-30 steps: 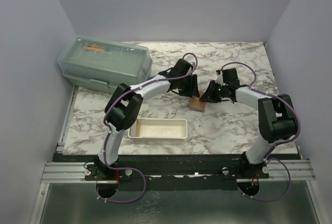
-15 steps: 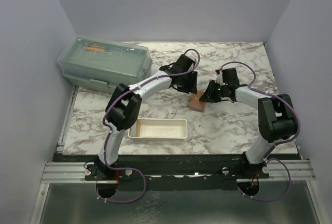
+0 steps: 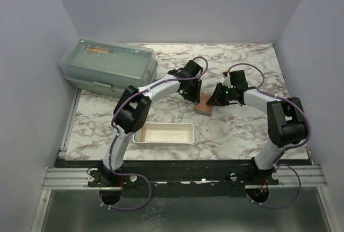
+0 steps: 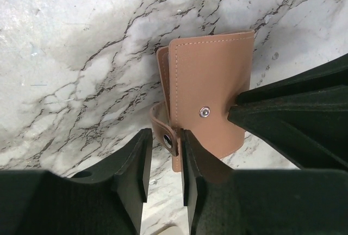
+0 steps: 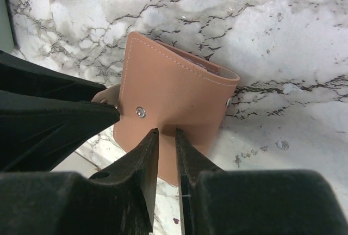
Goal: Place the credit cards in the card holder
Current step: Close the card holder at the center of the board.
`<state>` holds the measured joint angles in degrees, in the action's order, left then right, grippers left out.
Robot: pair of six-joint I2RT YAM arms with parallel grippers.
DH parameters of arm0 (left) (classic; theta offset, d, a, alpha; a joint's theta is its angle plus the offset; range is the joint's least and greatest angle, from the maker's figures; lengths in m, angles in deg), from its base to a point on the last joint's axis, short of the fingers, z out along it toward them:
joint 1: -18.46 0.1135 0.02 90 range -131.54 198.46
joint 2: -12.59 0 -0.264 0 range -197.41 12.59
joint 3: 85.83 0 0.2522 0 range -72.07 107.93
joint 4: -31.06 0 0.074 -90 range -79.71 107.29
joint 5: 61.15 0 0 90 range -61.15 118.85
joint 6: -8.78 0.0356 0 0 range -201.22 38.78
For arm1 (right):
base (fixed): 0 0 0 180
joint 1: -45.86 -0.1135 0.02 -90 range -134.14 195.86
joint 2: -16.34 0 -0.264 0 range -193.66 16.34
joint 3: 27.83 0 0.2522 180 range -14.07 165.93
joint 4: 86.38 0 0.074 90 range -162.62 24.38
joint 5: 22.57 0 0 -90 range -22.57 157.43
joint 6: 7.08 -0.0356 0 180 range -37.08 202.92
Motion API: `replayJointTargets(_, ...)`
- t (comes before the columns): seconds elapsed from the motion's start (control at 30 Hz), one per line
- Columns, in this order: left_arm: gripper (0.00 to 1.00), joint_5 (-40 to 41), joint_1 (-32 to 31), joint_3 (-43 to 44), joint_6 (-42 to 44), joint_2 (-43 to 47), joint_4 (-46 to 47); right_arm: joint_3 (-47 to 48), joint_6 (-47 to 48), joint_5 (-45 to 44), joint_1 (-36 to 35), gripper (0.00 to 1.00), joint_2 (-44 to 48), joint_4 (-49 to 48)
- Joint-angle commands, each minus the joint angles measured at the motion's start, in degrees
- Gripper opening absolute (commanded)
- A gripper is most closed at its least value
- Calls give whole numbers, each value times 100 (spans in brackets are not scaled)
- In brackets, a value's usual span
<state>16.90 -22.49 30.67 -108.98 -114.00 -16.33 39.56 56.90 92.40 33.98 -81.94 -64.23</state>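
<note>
Spotting the tan card holder (image 3: 203, 104) propped half open near the centre of the worktop (image 3: 242, 132), with the nearly closed jaws of the right gripper (image 5: 166, 133) resting against its face, left gripper (image 4: 166, 137) set narrow on either side of the snap strap (image 4: 162, 129), true grip there too close to call.

You have the card holder (image 3: 203, 105) mid-table between the left gripper (image 3: 195, 96) and right gripper (image 3: 213, 101). The tray (image 3: 163, 140) lies before it, the box (image 3: 110, 66) behind, leftward.
</note>
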Motion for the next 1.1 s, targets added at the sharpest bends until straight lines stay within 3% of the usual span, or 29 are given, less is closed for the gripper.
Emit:
replayJointTargets(0.0,34,139,-23,229,58,-22,-103,-25,196,-305,-62,23,-296,268)
replayJointTargets(0.2,36,175,-20,154,52,185,-88,-1,229,-308,-61,23,-324,308)
replayJointTargets(0.47,23,105,-7,124,7,252,-39,23,245,-291,-67,22,-376,328)
replayJointTargets(0.63,33,137,-8,86,0,351,-10,29,263,-315,-67,22,-359,360)
replayJointTargets(0.73,33,149,14,65,8,382,27,33,244,-329,-64,22,-329,351)
replayJointTargets(1.07,0,-58,73,96,-2,266,84,110,329,-491,-77,25,-199,507)
